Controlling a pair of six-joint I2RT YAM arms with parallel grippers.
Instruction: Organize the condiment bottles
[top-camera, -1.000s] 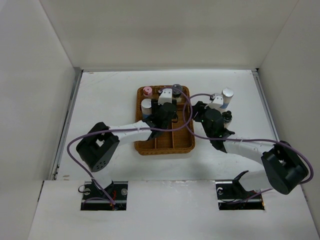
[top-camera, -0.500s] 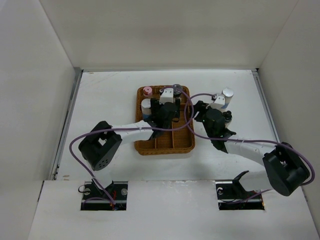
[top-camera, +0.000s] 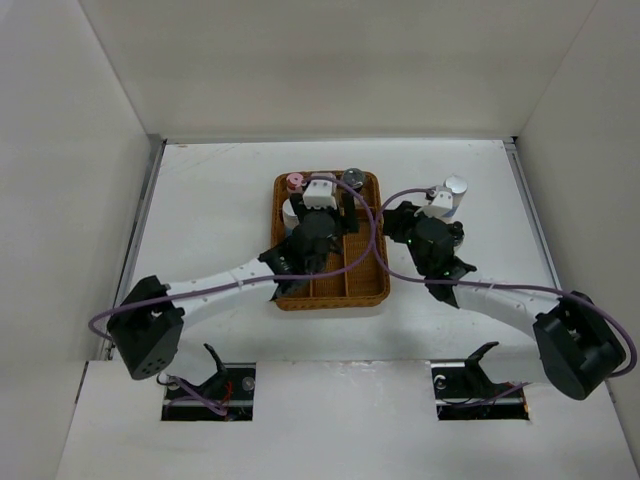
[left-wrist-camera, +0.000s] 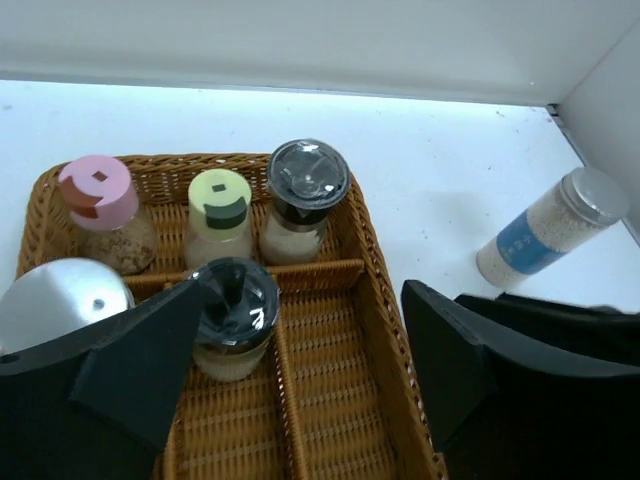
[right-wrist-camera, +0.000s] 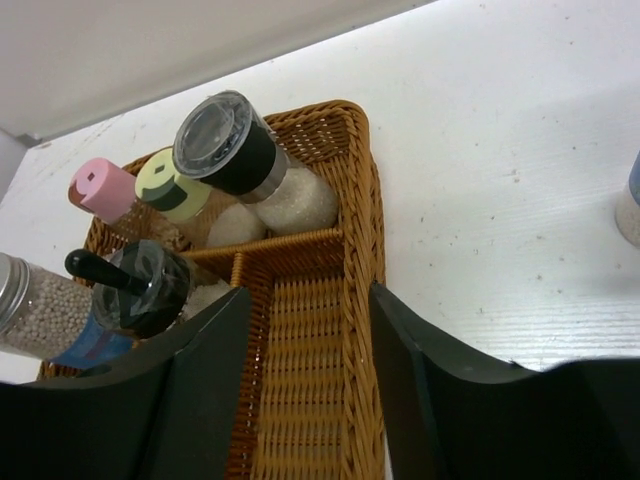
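Left tool (left-wrist-camera: 305, 300) and right tool (right-wrist-camera: 308, 295) both gape empty by the tray (left-wrist-camera: 368, 250), which holds five bottles (left-wrist-camera: 220, 210), while a blue-banded cylinder (left-wrist-camera: 540, 228) stands outside on the table (left-wrist-camera: 430, 160).

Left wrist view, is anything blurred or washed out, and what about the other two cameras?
Left wrist: bottles sharp, the table's far edge glares bluish-white, the near fingers are dark silhouettes. Right wrist: white table washed bright. Top external: even light, bottles tiny.
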